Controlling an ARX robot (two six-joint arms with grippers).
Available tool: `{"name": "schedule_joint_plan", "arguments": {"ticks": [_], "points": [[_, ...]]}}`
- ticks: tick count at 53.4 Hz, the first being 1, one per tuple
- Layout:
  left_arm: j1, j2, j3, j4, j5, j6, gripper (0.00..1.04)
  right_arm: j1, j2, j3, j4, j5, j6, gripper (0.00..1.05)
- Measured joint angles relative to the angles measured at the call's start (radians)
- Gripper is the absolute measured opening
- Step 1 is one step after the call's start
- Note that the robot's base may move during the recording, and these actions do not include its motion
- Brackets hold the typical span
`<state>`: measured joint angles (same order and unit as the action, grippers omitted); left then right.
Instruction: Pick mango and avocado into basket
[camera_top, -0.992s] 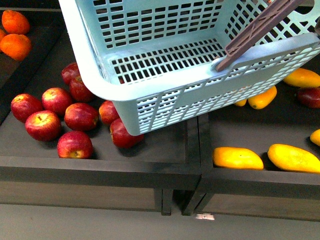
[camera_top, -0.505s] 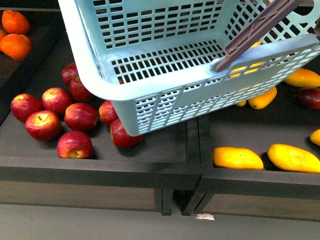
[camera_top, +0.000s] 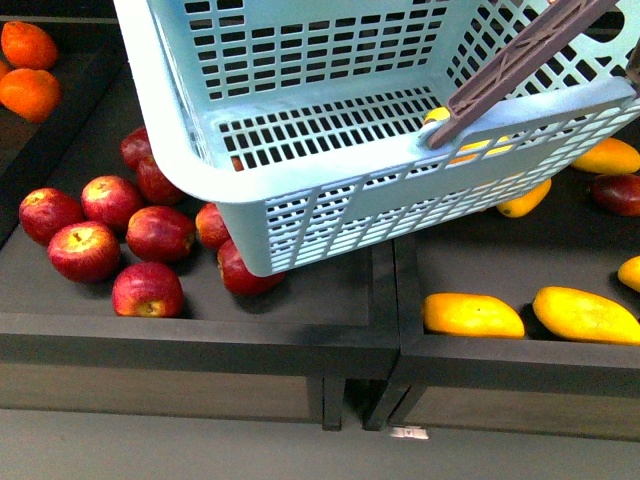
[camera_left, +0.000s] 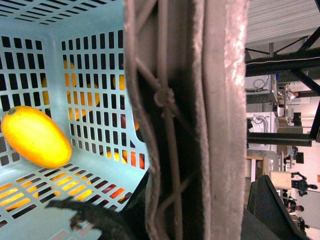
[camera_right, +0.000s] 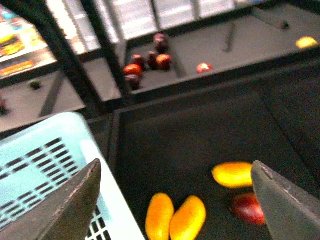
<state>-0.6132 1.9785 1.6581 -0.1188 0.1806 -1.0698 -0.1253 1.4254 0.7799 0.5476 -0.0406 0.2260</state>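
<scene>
The turquoise basket (camera_top: 300, 190) hangs tilted over the fruit shelves. My left gripper (camera_left: 185, 215) is shut on its brown handle (camera_left: 185, 100), which fills the left wrist view. One mango (camera_left: 35, 136) lies inside the basket; in the front view a yellow part of this mango (camera_top: 438, 117) shows by the handle (camera_top: 520, 55). My right gripper (camera_right: 175, 170) is open and empty above the dark shelf. It is beside the basket's rim (camera_right: 100, 165), over two mangoes (camera_right: 172, 217) lying side by side. No avocado is in view.
Red apples (camera_top: 150, 235) fill the left bin under the basket. More mangoes (camera_top: 472, 315) lie in the right bin, with a dark red fruit (camera_right: 248, 207) among them. Orange fruits (camera_top: 30, 70) sit at the far left. A raised wooden edge (camera_top: 300, 335) fronts both bins.
A mango has come to show inside the basket near the handle. The basket has shifted slightly to the left and down.
</scene>
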Motion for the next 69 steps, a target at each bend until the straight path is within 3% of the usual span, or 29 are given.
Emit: {"name": "schedule_joint_plan", "arguments": {"ticks": [2,6,17,22,25,40,58,69], "points": [[0.0,0.0,0.0,0.0,0.0,0.0,0.15,0.003,-0.011,-0.056,0.093,-0.051,-0.064,0.8],[0.0,0.0,0.0,0.0,0.0,0.0,0.15,0.021,-0.063,-0.179,0.205,-0.062,-0.153,0.65],[0.001,0.0,0.0,0.0,-0.006,0.002,0.15,0.051,-0.229,-0.418,0.275,-0.029,-0.209,0.18],[0.001,0.0,0.0,0.0,-0.003,0.0,0.15,0.065,-0.282,-0.478,0.28,-0.01,-0.216,0.02],[0.001,0.0,0.0,0.0,-0.002,0.0,0.15,0.094,-0.313,-0.507,0.28,0.031,-0.22,0.02],[0.001,0.0,0.0,0.0,-0.004,0.001,0.15,0.121,-0.478,-0.631,0.24,0.04,-0.22,0.02],[0.001,0.0,0.0,0.0,-0.004,0.0,0.15,0.121,-0.505,-0.645,0.235,0.041,-0.222,0.55],[-0.009,0.0,0.0,0.0,-0.003,0.002,0.15,0.121,-0.505,-0.645,0.234,0.045,-0.222,0.96]]}}
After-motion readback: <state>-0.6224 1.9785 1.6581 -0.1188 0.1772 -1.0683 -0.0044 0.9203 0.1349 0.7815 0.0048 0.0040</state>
